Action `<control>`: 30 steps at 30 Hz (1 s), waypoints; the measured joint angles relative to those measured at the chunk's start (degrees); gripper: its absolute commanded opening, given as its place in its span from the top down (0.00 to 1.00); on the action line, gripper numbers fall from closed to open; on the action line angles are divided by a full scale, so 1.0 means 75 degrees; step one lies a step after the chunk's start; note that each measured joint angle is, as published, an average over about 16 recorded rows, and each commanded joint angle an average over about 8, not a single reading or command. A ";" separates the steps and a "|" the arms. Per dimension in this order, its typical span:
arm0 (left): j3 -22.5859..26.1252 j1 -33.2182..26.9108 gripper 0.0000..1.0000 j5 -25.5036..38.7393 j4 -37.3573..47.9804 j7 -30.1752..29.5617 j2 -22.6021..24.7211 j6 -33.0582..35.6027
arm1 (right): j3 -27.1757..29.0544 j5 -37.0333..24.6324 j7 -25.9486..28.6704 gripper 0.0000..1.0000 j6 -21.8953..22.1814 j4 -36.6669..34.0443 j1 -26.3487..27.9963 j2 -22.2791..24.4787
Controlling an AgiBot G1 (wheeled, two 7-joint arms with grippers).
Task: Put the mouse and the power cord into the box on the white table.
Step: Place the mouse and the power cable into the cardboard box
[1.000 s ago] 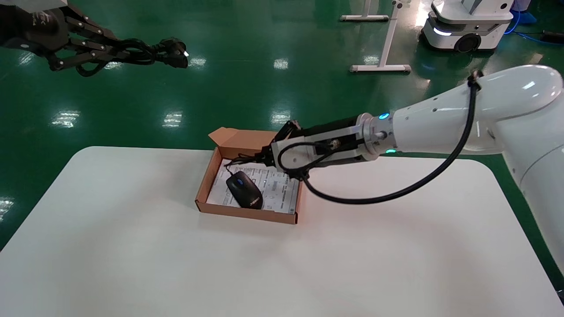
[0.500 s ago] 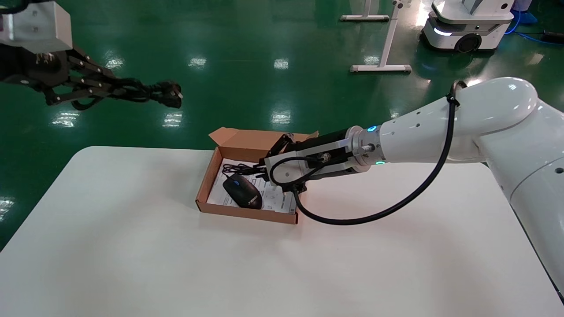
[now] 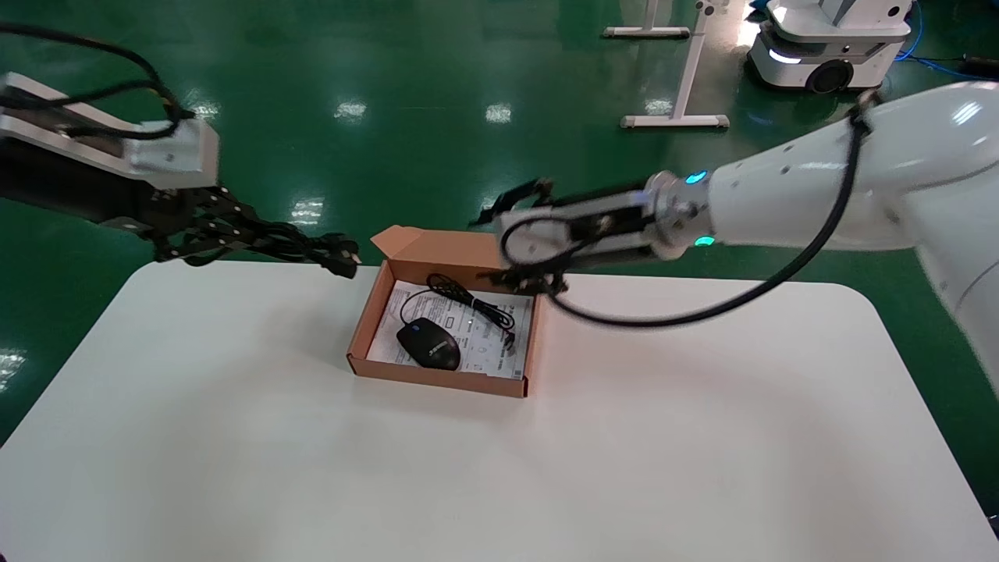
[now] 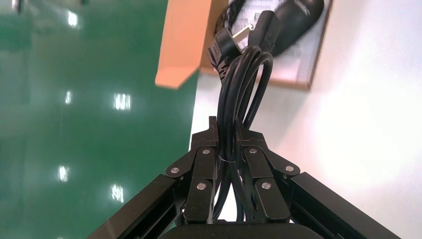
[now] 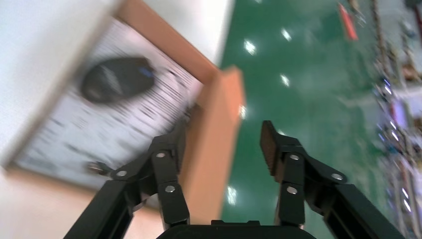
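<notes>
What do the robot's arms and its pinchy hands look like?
The right arm is smooth, shiny white, with a silver and black wrist, small blue-green lights, and a thick black cable looping beside it. The right gripper is black, made of jointed metal bars with silver pins. The left gripper looks the same, behind it a black wrist with a pale grey block and black cables.

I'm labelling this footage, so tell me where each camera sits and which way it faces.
Head view: high on the robot, looking down at the white table; both arms show.
Left wrist view: behind the left pincer, shut on the power cord, facing the box.
Right wrist view: behind the open right pincer, above the box's far edge.
Shared: all three show the mouse in the box.
</notes>
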 measured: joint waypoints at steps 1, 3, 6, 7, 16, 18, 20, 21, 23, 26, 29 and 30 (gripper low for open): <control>-0.0023 0.0119 1.00 -0.0033 0.0005 -0.0012 0.0101 -0.0146 | 0.0021 0.0037 -0.0018 0.00 -0.0032 -0.0094 0.0096 0.0099; -0.0078 0.0364 1.00 -0.0112 0.0014 -0.0045 0.0322 -0.0468 | 0.0067 0.0097 -0.0061 0.00 -0.0113 -0.0290 0.0294 0.0327; -0.0177 0.0729 1.00 -0.0254 0.0034 -0.0124 0.0673 -0.0993 | 0.0124 0.0150 -0.0146 0.00 -0.0263 -0.0568 0.0564 0.0714; -0.0209 0.0849 1.00 -0.0301 0.0039 -0.0156 0.0794 -0.1175 | 0.0137 0.0157 -0.0179 0.00 -0.0317 -0.0650 0.0642 0.0850; -0.0379 0.1783 1.00 -0.0549 -0.0069 -0.0483 0.1648 -0.2469 | 0.0133 0.0089 -0.0465 0.00 -0.0743 -0.1134 0.0996 0.1855; -0.0382 0.1915 1.00 -0.0560 -0.0142 -0.0547 0.1747 -0.2610 | 0.0121 0.0066 -0.0521 0.00 -0.0792 -0.1200 0.1014 0.1978; -0.0377 0.2019 1.00 -0.0561 -0.0230 -0.0605 0.1815 -0.2707 | 0.0111 0.0049 -0.0572 0.00 -0.0829 -0.1258 0.1018 0.2067; -0.0372 0.2062 1.00 -0.0559 -0.0279 -0.0632 0.1837 -0.2738 | 0.0108 0.0043 -0.0594 0.00 -0.0841 -0.1286 0.1016 0.2099; -0.0360 0.2136 1.00 -0.0554 -0.0382 -0.0689 0.1865 -0.2767 | 0.0104 0.0036 -0.0631 0.00 -0.0863 -0.1340 0.1008 0.2145; -0.0335 0.2223 1.00 -0.0546 -0.0531 -0.0783 0.1877 -0.2734 | 0.0105 0.0037 -0.0667 0.00 -0.0896 -0.1411 0.0998 0.2182; -0.0302 0.2280 1.00 -0.0535 -0.0658 -0.0879 0.1878 -0.2636 | 0.0107 0.0041 -0.0691 0.00 -0.0929 -0.1471 0.0991 0.2193; -0.0288 0.2293 1.00 -0.0528 -0.0697 -0.0905 0.1877 -0.2596 | 0.0107 0.0043 -0.0698 0.00 -0.0938 -0.1488 0.0988 0.2193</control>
